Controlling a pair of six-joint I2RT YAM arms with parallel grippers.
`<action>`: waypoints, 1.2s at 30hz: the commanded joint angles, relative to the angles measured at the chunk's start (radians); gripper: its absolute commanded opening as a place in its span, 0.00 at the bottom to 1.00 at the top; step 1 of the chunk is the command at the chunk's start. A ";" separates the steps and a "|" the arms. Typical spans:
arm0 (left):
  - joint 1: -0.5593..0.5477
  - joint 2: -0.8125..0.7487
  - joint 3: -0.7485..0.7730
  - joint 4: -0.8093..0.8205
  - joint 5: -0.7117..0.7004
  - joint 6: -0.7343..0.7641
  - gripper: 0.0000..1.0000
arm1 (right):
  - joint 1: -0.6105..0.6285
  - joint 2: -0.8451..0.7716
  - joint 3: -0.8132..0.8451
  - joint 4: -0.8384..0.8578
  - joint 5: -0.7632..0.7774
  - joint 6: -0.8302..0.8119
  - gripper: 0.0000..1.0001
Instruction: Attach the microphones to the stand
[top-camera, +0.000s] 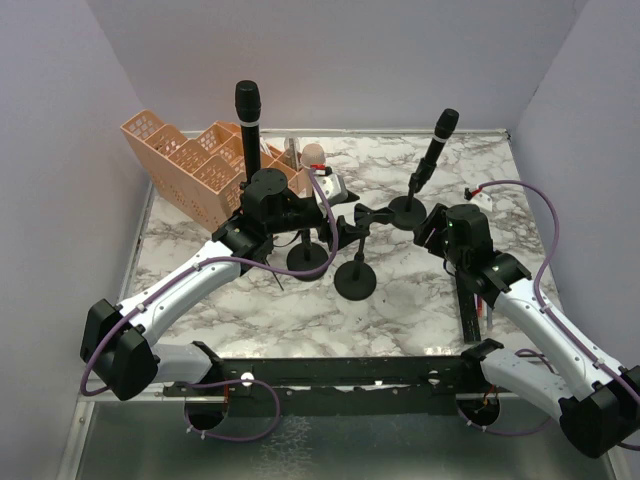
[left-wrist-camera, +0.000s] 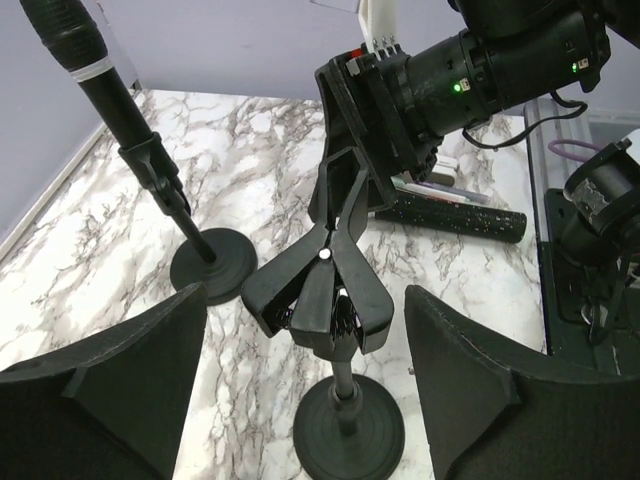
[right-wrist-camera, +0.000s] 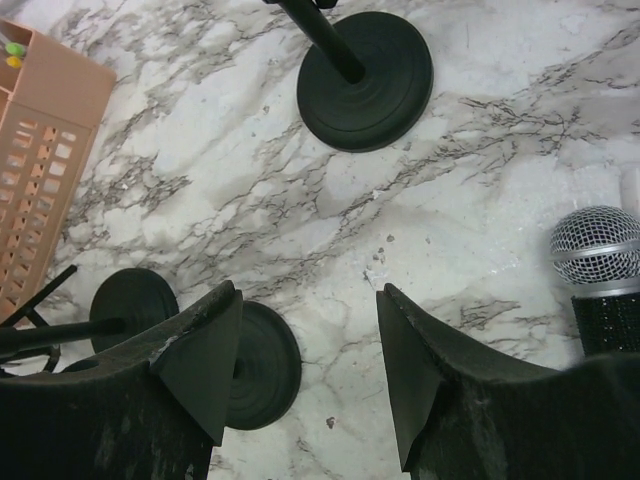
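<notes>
Both hands are spread open and grasp nothing. The left hand (left-wrist-camera: 305, 320) sits with its fingers either side of the empty black spring clip (left-wrist-camera: 322, 300) on a black round-based stand (left-wrist-camera: 348, 430). The right hand (right-wrist-camera: 310, 300) hovers over the white marble counter (right-wrist-camera: 480, 150).

An upright black microphone (top-camera: 247, 108) and a tilted black microphone (top-camera: 437, 140) already sit in stands. A silver-headed black microphone (right-wrist-camera: 597, 250) lies on the counter beside the right hand.

The likely next move is to grasp it and seat it in the clip.

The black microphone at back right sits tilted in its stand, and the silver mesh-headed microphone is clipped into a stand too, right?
No. The silver mesh-headed microphone is in no stand: it lies on the white marble table, as the right wrist view shows. The black microphone does sit tilted in its black round-based stand.
</notes>
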 joint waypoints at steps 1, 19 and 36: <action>0.001 0.012 0.015 -0.021 0.046 0.041 0.76 | -0.001 0.001 0.035 -0.041 0.057 -0.014 0.61; 0.002 0.035 0.030 0.015 0.137 0.068 0.76 | -0.001 0.001 0.026 -0.055 0.078 -0.011 0.61; 0.001 0.013 0.013 0.012 0.055 0.056 0.00 | -0.018 0.123 0.041 -0.155 0.305 -0.026 0.70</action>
